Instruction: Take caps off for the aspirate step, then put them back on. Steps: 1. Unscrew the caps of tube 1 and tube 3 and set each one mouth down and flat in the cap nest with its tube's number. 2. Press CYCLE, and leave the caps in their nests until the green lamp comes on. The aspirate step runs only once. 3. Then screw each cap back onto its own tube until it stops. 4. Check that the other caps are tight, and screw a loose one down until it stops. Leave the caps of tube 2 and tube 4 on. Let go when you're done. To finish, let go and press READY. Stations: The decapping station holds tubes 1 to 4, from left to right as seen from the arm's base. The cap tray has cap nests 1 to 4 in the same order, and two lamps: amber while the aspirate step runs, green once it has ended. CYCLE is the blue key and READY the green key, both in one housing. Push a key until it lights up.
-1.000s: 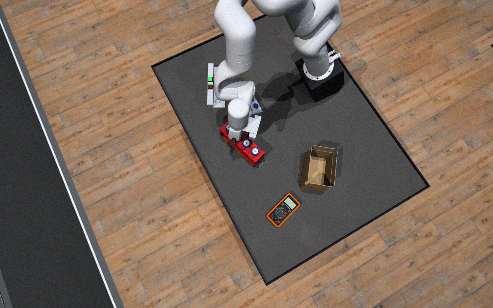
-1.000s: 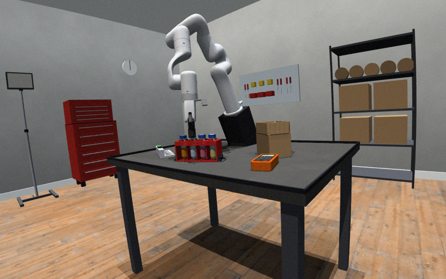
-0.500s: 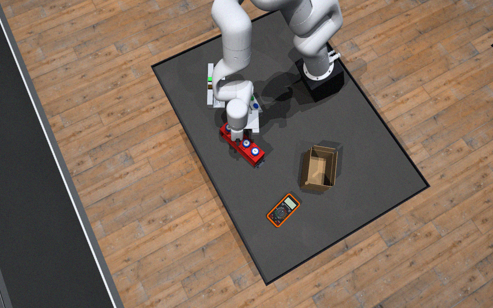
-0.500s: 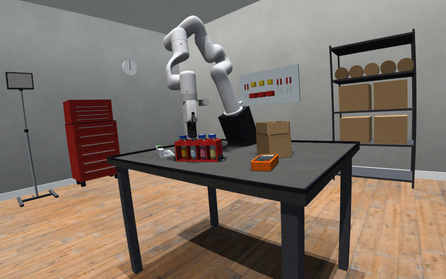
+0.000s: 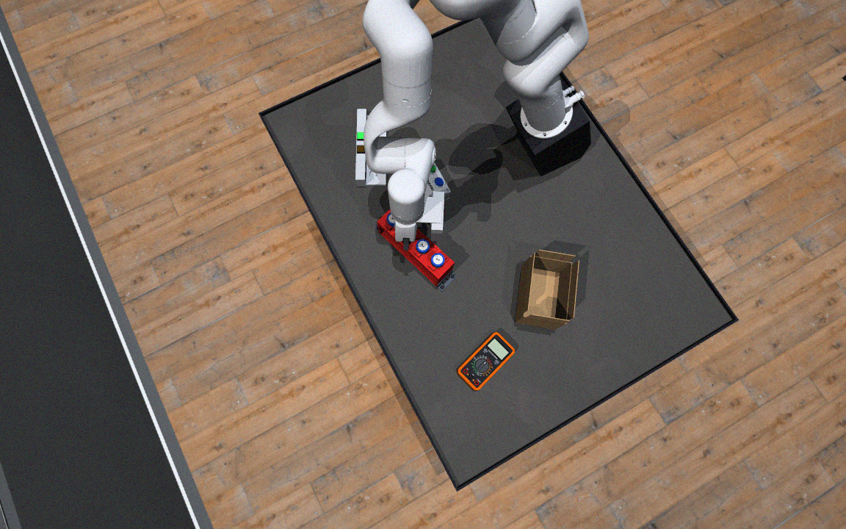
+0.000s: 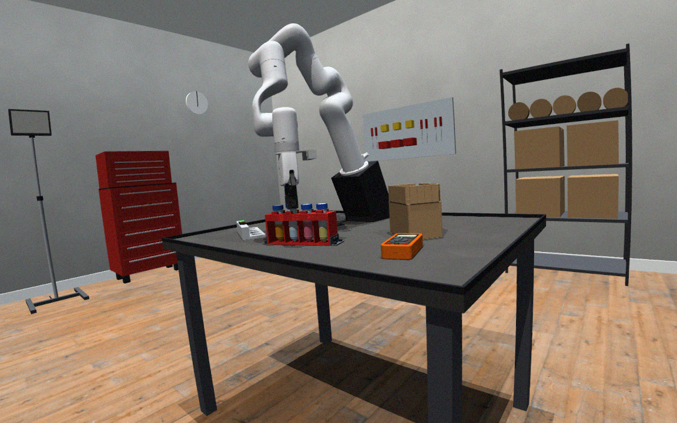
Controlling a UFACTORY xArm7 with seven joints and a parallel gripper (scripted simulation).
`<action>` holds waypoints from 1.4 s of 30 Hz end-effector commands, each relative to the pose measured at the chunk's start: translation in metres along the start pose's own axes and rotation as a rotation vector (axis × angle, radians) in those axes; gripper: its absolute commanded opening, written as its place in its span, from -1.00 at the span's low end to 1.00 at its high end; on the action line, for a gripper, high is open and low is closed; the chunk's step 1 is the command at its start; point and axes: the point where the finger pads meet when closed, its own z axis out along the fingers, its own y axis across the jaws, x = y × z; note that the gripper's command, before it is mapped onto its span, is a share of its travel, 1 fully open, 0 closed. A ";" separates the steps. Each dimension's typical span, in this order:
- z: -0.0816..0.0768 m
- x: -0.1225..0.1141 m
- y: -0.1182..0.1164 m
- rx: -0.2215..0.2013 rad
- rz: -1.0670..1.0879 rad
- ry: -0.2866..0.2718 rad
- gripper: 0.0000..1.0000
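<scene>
Gripper (image 6: 291, 204) clamps a cap atop the red four-tube rack (image 6: 301, 216).

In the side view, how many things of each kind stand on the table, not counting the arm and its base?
Tube rack: 1
Tubes: 4
Cap tray: 1
Cardboard box: 1
Multimeter: 1
Total: 8

multimeter (image 5: 485, 361) on table | open cardboard box (image 5: 547, 289) beside | red tool chest (image 6: 138, 210)
</scene>
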 end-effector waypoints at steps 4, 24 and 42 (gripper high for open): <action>0.000 0.000 0.001 -0.002 0.274 -0.004 -1.00; 0.001 0.000 0.001 -0.004 1.174 -0.003 -1.00; 0.001 0.000 0.001 -0.004 1.495 -0.003 -0.08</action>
